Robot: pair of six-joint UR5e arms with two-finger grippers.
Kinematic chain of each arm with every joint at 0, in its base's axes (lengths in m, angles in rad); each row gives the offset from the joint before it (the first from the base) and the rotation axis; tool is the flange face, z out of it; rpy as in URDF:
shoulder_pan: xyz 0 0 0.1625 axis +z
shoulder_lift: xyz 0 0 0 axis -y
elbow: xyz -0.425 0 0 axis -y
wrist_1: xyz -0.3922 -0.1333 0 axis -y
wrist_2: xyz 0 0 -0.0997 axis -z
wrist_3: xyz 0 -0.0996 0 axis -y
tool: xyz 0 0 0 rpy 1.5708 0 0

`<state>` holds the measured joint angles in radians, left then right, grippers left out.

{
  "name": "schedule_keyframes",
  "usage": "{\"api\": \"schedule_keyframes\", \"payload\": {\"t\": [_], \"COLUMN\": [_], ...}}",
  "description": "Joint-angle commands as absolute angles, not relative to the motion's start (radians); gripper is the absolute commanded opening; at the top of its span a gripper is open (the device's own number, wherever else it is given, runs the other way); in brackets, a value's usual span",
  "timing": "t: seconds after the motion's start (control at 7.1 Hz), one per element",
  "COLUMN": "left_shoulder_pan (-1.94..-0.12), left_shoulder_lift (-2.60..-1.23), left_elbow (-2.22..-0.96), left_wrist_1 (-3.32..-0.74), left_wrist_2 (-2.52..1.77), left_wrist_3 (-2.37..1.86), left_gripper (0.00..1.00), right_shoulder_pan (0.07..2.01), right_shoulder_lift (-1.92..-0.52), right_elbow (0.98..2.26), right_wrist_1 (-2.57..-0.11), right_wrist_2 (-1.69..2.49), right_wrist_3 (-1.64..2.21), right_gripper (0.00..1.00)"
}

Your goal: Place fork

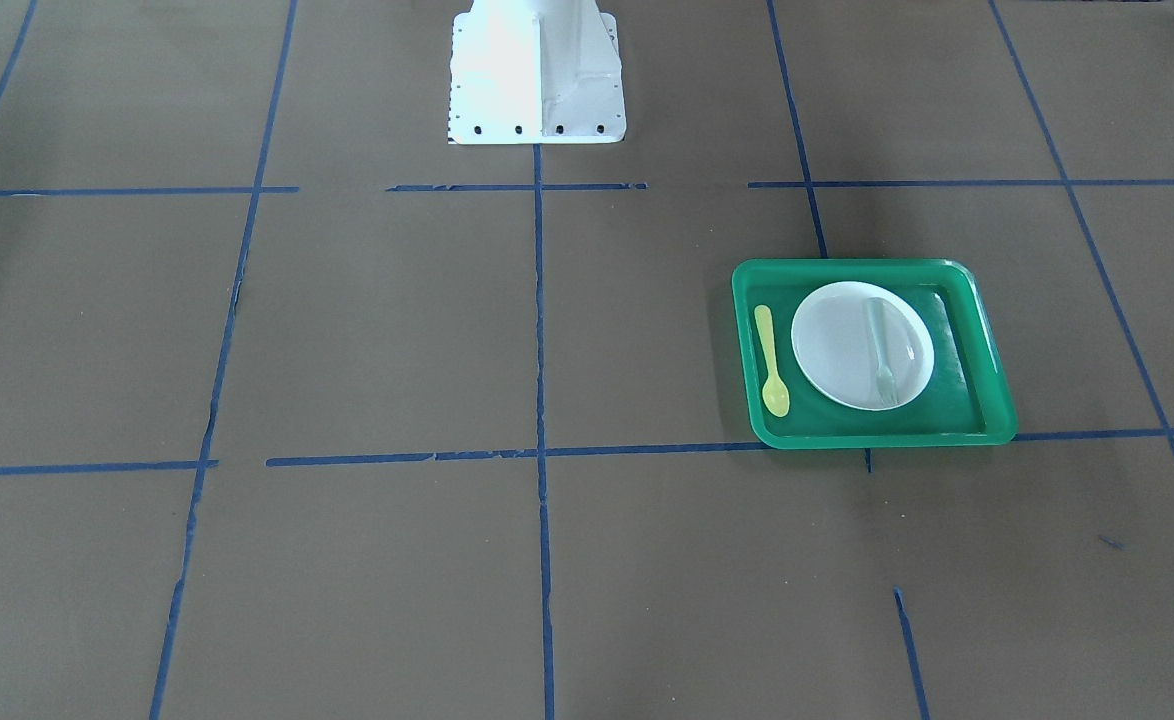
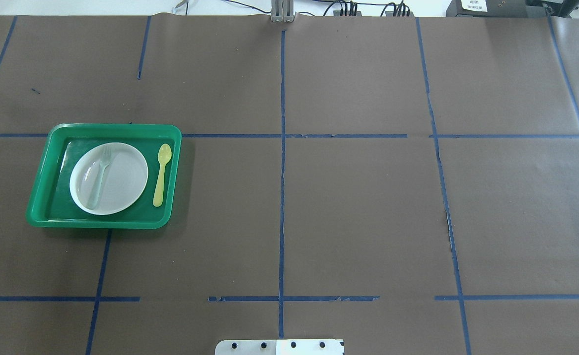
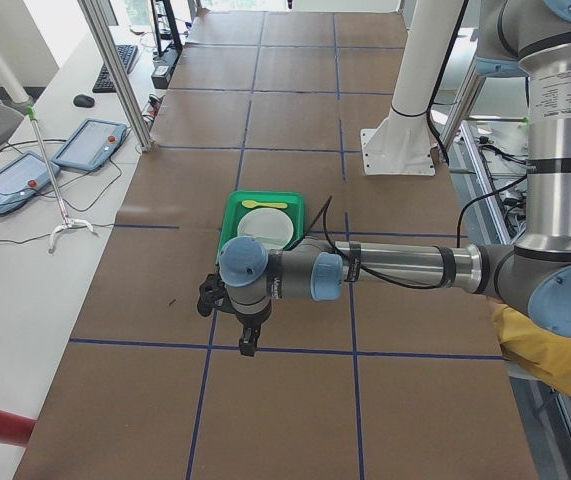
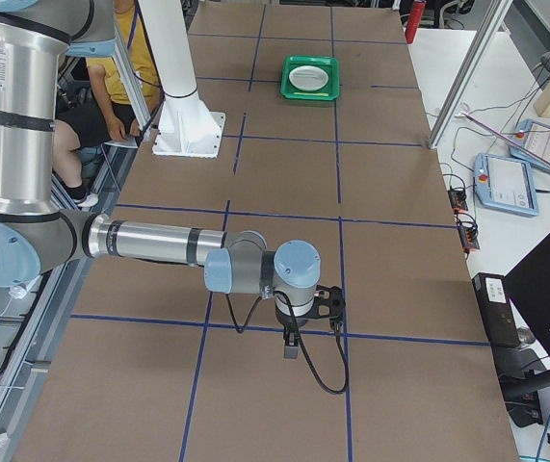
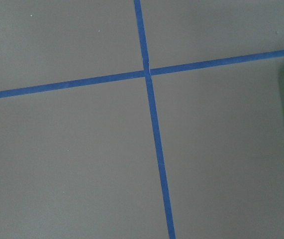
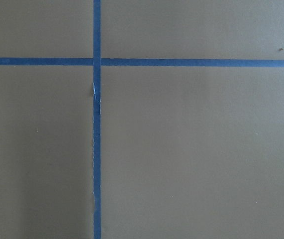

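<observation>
The pale translucent fork (image 1: 882, 350) lies across the white plate (image 1: 832, 345), which sits in the green tray (image 1: 852, 268). In the overhead view the fork (image 2: 99, 177) lies on the plate's (image 2: 124, 177) left half, in the tray (image 2: 114, 127) at the table's left. My left gripper (image 3: 248, 346) shows only in the exterior left view, hanging over bare table short of the tray (image 3: 262, 200). My right gripper (image 4: 291, 346) shows only in the exterior right view, far from the tray (image 4: 311, 94). I cannot tell whether either is open or shut.
A yellow spoon (image 1: 772, 365) lies in the tray beside the plate; it also shows in the overhead view (image 2: 161, 175). The white robot base (image 1: 537, 70) stands mid-table at my side. Brown paper with blue tape lines (image 2: 282, 197) covers the table. Both wrist views show paper and tape, and the left one also the tray's green edge.
</observation>
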<state>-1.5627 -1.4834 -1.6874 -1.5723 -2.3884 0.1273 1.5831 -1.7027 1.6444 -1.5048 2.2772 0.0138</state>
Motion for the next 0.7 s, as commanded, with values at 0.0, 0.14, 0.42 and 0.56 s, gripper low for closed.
{"api": "schedule_keyframes", "payload": {"t": [0.0, 0.14, 0.42, 0.56], "left_shoulder_pan": [-1.563, -1.563, -1.562, -1.549], "left_shoulder_lift": [-1.482, -1.482, -1.563, -1.584], "left_elbow": [-1.689, -1.69, -1.695, -1.704], "left_wrist_1": [-1.571, -1.569, -1.568, -1.575], "left_wrist_2": [-2.393, -2.388, -2.39, -2.391], "left_wrist_3": [0.126, 0.12, 0.118, 0.112], "left_gripper": [1.0, 1.0, 1.0, 1.0], "right_shoulder_pan": [1.583, 1.583, 1.583, 1.583], "right_shoulder_lift": [-1.703, -1.703, -1.703, -1.703], "right_elbow": [1.644, 1.644, 1.644, 1.644], "right_wrist_1": [-1.505, -1.505, -1.505, -1.505], "right_wrist_2": [2.278, 2.278, 2.278, 2.276], "right_wrist_3": [0.014, 0.014, 0.014, 0.014], "right_gripper": [1.0, 1.0, 1.0, 1.0]}}
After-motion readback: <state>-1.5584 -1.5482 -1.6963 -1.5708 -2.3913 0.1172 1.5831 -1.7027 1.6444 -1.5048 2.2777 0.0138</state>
